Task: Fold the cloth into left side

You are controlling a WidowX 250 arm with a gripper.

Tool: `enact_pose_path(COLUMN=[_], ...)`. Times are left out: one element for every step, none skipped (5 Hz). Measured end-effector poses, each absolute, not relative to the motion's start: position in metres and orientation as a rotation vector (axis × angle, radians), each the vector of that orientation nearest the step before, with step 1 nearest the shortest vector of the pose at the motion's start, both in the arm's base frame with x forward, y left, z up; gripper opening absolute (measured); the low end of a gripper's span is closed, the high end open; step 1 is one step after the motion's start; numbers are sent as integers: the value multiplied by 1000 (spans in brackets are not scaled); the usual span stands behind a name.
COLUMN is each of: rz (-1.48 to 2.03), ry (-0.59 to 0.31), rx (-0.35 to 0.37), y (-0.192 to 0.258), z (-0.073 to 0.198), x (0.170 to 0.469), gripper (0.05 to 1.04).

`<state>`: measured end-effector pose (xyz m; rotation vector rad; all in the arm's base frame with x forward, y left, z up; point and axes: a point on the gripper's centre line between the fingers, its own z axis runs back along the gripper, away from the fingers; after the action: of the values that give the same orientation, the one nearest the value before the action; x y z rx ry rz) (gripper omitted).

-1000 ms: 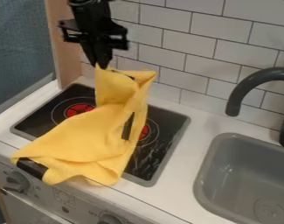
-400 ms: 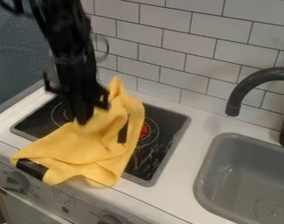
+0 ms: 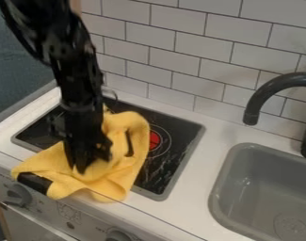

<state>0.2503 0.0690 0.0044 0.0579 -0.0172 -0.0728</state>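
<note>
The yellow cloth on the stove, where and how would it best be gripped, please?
I'd pinch the yellow cloth at its rounded upper-right fold in this view, coming from above: it seems to bulge over the flat, dark cooktop, giving loose fabric to grab.

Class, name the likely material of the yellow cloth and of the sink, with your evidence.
The yellow cloth: soft, matte woven fabric, perhaps cotton or microfibre, since it creases and drapes. The sink: smooth, grey, probably moulded plastic, judging by its rounded rim and soft sheen.
</note>
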Motion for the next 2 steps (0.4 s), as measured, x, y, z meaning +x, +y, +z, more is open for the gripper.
enact_pose_path(rz=[-58, -22], ry=[-8, 2], rx=[59, 57], y=[69, 69], z=[2, 3], x=[249, 249], gripper=[74, 230])
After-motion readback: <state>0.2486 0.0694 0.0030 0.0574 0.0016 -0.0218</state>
